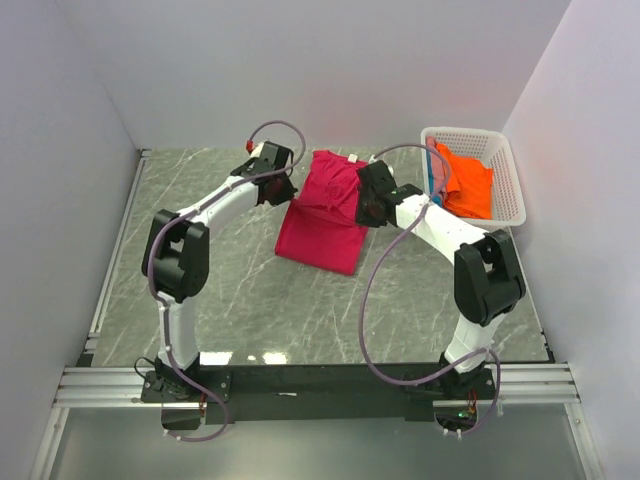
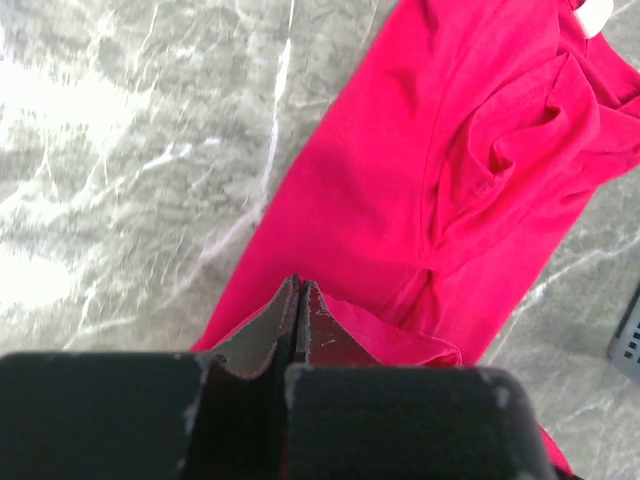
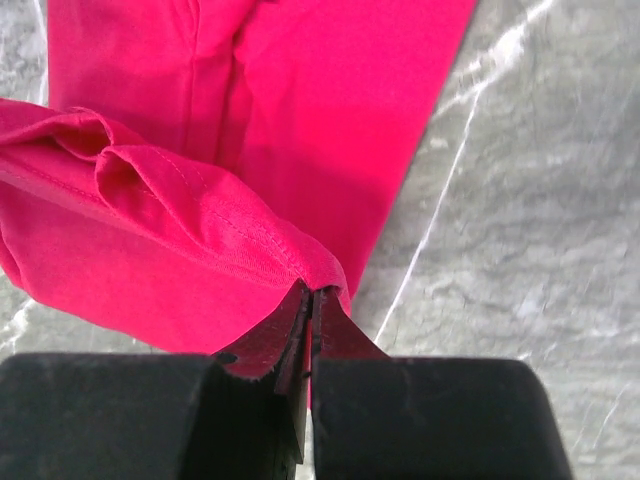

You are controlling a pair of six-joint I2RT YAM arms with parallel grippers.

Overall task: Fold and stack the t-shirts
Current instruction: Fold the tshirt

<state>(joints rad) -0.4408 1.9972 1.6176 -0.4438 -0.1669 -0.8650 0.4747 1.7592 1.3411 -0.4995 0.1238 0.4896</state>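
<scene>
A crimson-pink t-shirt (image 1: 322,225) lies partly folded on the marble table, collar toward the back. My left gripper (image 1: 284,190) is at its left edge, and in the left wrist view the gripper (image 2: 298,290) is shut with a fold of the shirt (image 2: 400,180) pinched at its tips. My right gripper (image 1: 367,207) is at the shirt's right edge. In the right wrist view it (image 3: 312,296) is shut on a raised, bunched hem of the shirt (image 3: 300,110). An orange t-shirt (image 1: 468,182) and a strip of blue-teal t-shirt (image 1: 437,172) lie in the basket.
The white lattice basket (image 1: 516,195) stands at the back right by the wall. White walls close in the left, back and right. Bare marble table (image 1: 230,310) stretches in front of the shirt.
</scene>
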